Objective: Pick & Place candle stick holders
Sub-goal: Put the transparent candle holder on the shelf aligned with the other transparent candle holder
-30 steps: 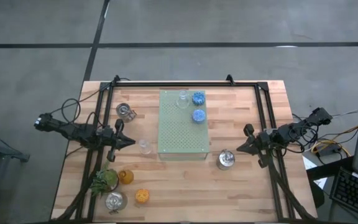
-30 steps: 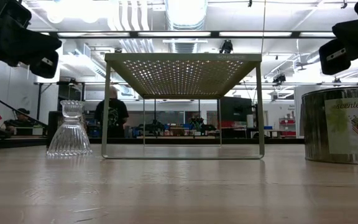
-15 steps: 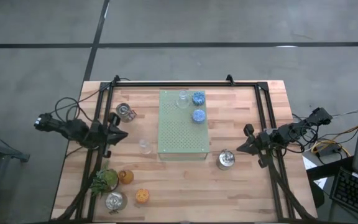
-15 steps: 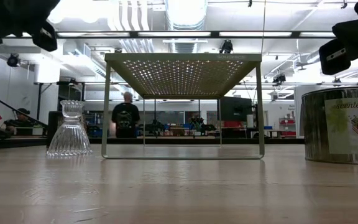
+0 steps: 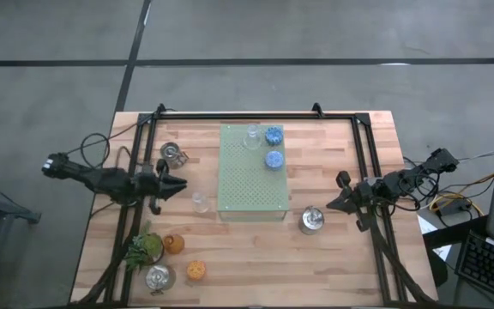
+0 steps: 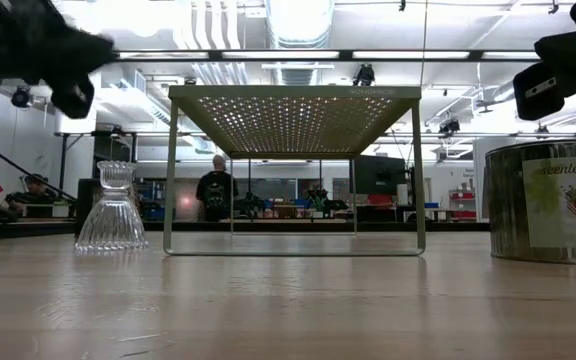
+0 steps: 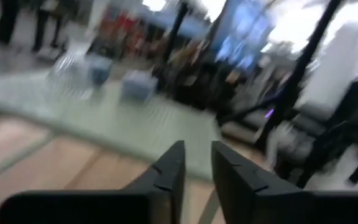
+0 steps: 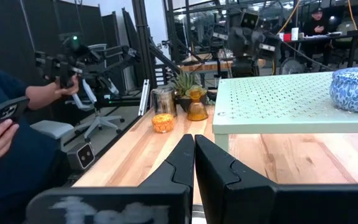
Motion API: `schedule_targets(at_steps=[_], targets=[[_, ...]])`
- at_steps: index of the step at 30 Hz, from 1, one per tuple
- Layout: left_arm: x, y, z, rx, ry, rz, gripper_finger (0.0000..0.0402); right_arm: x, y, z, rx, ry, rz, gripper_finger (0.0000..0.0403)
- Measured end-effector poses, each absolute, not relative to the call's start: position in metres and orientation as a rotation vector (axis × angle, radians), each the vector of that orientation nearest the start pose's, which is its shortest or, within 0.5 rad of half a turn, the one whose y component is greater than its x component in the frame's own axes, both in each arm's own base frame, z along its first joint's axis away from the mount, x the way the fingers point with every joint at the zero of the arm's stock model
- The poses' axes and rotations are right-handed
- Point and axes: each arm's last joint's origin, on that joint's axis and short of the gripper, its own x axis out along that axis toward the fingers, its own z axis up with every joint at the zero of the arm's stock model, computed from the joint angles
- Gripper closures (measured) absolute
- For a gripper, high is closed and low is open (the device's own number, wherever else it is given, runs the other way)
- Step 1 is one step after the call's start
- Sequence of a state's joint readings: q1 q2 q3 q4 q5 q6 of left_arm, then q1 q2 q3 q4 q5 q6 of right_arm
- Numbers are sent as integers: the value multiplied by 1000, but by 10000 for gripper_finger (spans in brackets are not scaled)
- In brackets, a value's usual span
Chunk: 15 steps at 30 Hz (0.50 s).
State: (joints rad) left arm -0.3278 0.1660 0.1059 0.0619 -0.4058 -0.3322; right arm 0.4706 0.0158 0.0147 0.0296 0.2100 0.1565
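Left gripper [image 5: 181,183], slightly parted, seemingly holding nothing, hovering just beside tiny clear glass holder [image 5: 200,201], probably to take it. Right gripper [image 5: 330,204] pressed shut, waiting near silver holder [image 5: 311,221]. Three holders already upon green board [image 5: 251,187].

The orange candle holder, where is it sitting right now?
In the high view the orange candle holder sits near the table's front left corner, to the right of a silver holder and an amber holder.

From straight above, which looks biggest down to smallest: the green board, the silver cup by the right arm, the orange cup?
1. Green board, by far the largest.
2. Silver cup.
3. Orange cup, slightly smaller than the silver one.
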Motion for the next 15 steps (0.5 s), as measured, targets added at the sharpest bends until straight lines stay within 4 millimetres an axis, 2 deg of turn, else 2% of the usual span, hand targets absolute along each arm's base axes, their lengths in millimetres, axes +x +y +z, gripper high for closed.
schedule_targets(at_steps=[10, 15], targets=[[110, -25, 191, -283, 336, 163, 165, 89, 39, 170, 165, -7, 262, 394], [119, -29, 183, -243, 429, 140, 121, 89, 39, 170, 165, -6, 262, 394]])
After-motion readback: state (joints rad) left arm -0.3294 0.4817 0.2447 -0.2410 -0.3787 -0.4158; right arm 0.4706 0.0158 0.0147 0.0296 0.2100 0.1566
